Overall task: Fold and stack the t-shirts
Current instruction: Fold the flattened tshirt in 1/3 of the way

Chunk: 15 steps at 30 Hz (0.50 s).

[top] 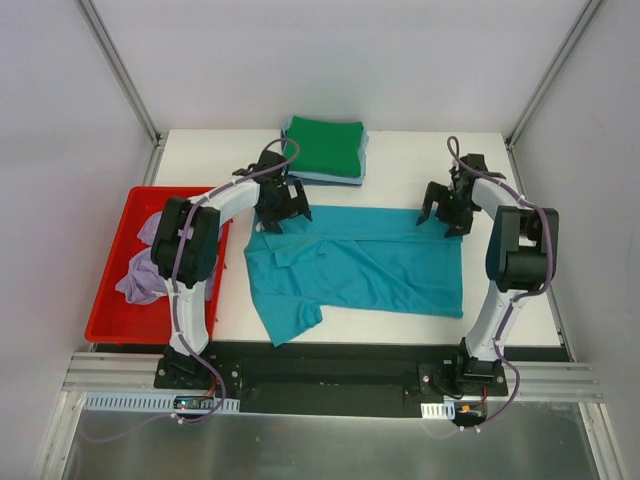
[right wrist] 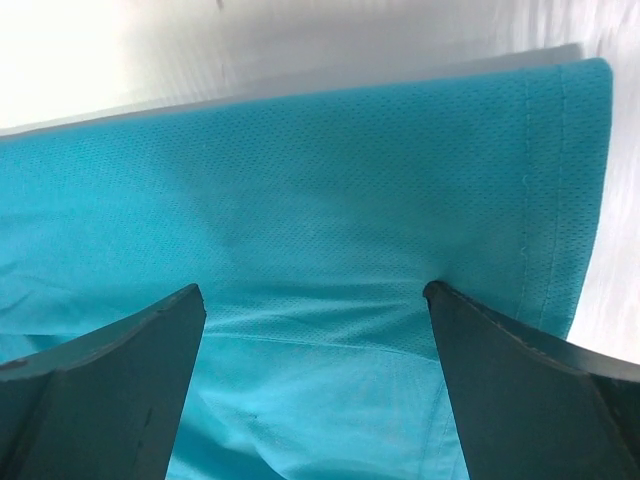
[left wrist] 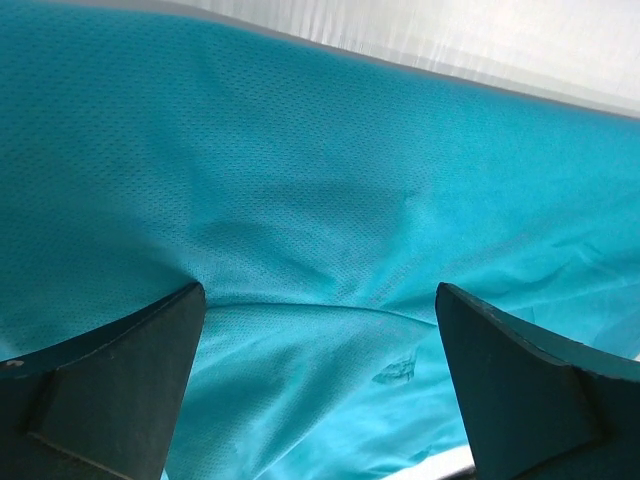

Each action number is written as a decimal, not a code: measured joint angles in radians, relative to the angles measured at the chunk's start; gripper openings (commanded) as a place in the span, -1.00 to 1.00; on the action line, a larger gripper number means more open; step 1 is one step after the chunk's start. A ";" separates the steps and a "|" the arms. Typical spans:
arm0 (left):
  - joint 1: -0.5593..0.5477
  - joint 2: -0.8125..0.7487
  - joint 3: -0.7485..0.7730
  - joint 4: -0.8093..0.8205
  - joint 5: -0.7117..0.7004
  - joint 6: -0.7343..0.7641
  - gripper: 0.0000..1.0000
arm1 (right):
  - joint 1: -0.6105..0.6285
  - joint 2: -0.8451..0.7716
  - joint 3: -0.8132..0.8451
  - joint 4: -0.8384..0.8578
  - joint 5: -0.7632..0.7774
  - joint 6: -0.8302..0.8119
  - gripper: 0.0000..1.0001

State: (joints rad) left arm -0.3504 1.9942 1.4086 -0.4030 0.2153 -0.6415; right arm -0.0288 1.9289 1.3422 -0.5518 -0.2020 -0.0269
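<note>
Finding: teal t-shirt point(top: 365, 265) lies spread out mid-table point(top: 420, 160), folded stack point(top: 322, 150) beyond it. My left claw point(top: 285, 212) and right claw point(top: 445, 218), both spread wide, stand at its far edge.

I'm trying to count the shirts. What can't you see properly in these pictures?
- Top view: the green shirt covers whatever lies under it; only light blue edges peek out, so no count.
- Top view: the left arm hides part of the lavender cloth in the red tray.
- Wrist views: the teal shirt is cut off by the frame; only a patch shows.
</note>
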 measured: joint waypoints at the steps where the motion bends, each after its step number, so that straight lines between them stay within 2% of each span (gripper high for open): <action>1: 0.001 0.020 0.034 -0.005 -0.006 -0.001 0.98 | -0.002 0.025 0.038 -0.009 0.002 -0.005 0.93; 4: -0.010 0.036 0.076 -0.010 -0.064 0.004 0.98 | 0.000 0.048 0.080 -0.004 0.020 -0.027 0.93; 7: -0.040 0.003 0.075 -0.046 -0.180 0.029 0.98 | 0.006 -0.008 0.022 0.024 0.075 -0.041 0.93; 11: -0.150 -0.120 0.031 -0.080 -0.348 0.056 0.98 | 0.008 -0.225 -0.159 0.070 0.145 -0.041 0.93; 15: -0.279 -0.258 0.017 -0.090 -0.401 0.082 0.98 | 0.008 -0.524 -0.346 0.150 0.159 -0.029 0.93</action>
State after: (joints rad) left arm -0.6296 1.7359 1.4258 -0.4927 -0.1852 -0.5591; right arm -0.0212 1.4048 0.9966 -0.4019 -0.0429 -0.0559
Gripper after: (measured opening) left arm 0.990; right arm 0.961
